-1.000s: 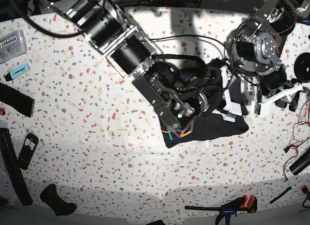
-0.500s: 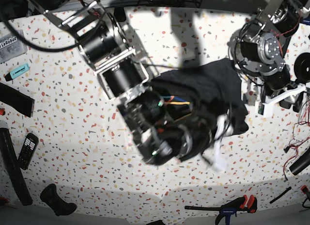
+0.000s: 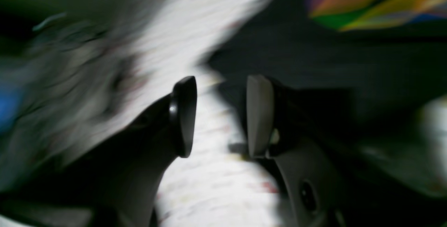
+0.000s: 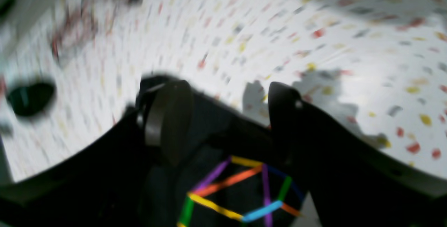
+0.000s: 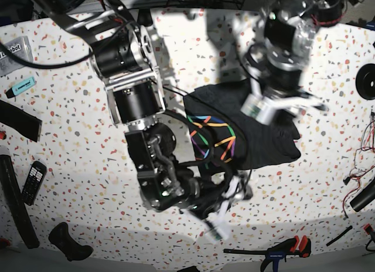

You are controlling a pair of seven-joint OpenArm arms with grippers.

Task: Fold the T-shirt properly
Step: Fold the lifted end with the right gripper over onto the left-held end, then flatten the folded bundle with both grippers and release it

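The T-shirt (image 5: 258, 140) is seen lying in a crumpled dark heap on the speckled white table (image 5: 76, 160), a little right of the middle in the base view, with its coloured line print (image 5: 212, 137) turned up on the heap's left part. The right claw (image 4: 223, 122) is shown in its own wrist view with the jaws standing well apart; dark cloth bearing the coloured lines is seen low between them, close to the camera, but whether that cloth is gripped or merely lies under the claw cannot be told. In the base view the right arm (image 5: 132, 78) is stretched down from the top left, its end blurred near the heap's lower left edge. The left claw (image 3: 220, 115) is seen in its wrist view with a clear gap between its fingers (image 3: 183, 115), and blurred white table and an edge of the dark cloth are visible through that gap; the dark cloth is seen beside and behind the right-hand finger, and nothing is held. In the base view the left arm (image 5: 281, 55) is blurred above the heap's upper right part. A remote control (image 5: 33, 182) and a turquoise marker (image 5: 21, 86) are seen near the table's left edge, and a clamp (image 5: 281, 251) is seen along the bottom edge.
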